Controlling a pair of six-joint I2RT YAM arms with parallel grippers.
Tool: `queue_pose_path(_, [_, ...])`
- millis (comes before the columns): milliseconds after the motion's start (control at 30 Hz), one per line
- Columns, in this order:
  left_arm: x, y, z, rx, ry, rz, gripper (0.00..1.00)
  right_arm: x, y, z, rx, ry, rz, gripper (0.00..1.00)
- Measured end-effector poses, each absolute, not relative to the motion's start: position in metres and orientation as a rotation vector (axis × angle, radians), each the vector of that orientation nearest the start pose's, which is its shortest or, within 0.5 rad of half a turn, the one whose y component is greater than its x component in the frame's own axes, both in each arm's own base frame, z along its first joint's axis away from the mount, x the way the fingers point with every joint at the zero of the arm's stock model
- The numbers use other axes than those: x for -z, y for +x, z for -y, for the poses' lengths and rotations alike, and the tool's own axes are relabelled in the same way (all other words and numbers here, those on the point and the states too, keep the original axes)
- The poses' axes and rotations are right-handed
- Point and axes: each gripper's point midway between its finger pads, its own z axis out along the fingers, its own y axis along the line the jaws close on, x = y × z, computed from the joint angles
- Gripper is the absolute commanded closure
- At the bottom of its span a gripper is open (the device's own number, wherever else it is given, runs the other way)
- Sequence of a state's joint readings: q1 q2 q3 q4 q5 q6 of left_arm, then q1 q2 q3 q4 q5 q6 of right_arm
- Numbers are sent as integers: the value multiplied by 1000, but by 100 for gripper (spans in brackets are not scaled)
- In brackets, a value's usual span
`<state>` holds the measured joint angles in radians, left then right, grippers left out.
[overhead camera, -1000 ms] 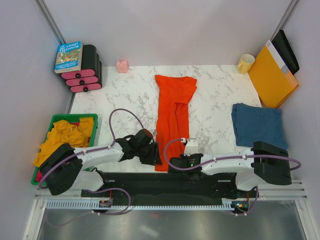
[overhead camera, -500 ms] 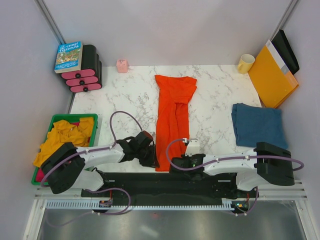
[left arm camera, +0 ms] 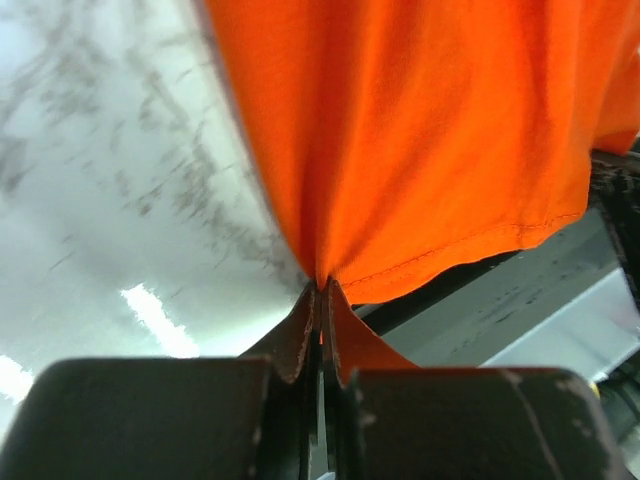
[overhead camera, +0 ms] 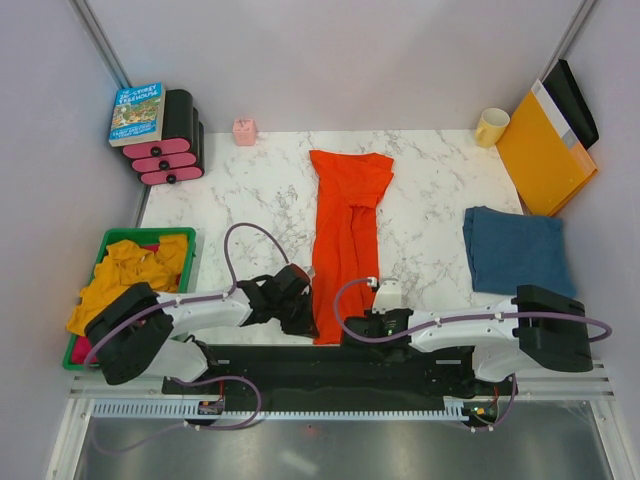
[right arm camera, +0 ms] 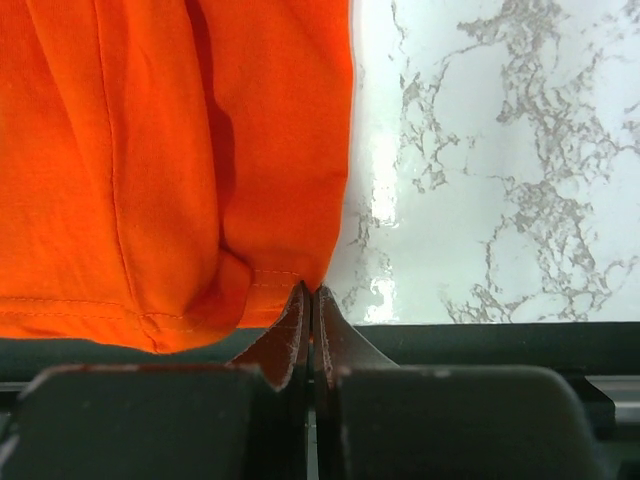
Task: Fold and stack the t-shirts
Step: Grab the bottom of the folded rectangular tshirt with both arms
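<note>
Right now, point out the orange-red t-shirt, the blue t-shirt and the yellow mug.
orange-red t-shirt (overhead camera: 345,235): top view, middle of its body.
blue t-shirt (overhead camera: 515,250): top view, centre of the folded cloth.
yellow mug (overhead camera: 490,128): top view, its body.

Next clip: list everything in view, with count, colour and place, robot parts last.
orange-red t-shirt: one, orange-red, laid lengthwise at table centre
blue t-shirt: one, denim blue, folded, table's right side
bin: one, green, by table's left edge, holding yellow cloth
book: one, blue cover, atop black-and-pink stack, far left corner
small box: one, pink, far edge
mug: one, yellow, far right corner
envelope: one, orange-yellow, leaning on right wall
table: one, white marble
left gripper: one, black, shut on orange-red t-shirt's near left corner
right gripper: one, black, shut on its near right corner
</note>
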<state>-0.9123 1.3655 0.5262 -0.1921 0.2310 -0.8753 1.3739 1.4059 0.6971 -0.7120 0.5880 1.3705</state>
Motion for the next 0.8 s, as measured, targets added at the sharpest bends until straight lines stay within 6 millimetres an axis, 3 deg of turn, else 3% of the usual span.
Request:
queue_pose_path(300, [-38,115,237,746,114,-2766,98,-34,108,-212,-78,77,-2495,100])
queue_pose_path(567, [-37,116,229,684,111,-2771,98,-52,117,-221,-100,90,-2448,100])
queue_pose_path(667, [-47,123,232,665,120,-2753,98,-69,125,-229,-129,100,-2410,100])
queue_pose_path(800, [-75,142,247,680,140,-2679,98,-91,139,-233,-152,128,-2361,100])
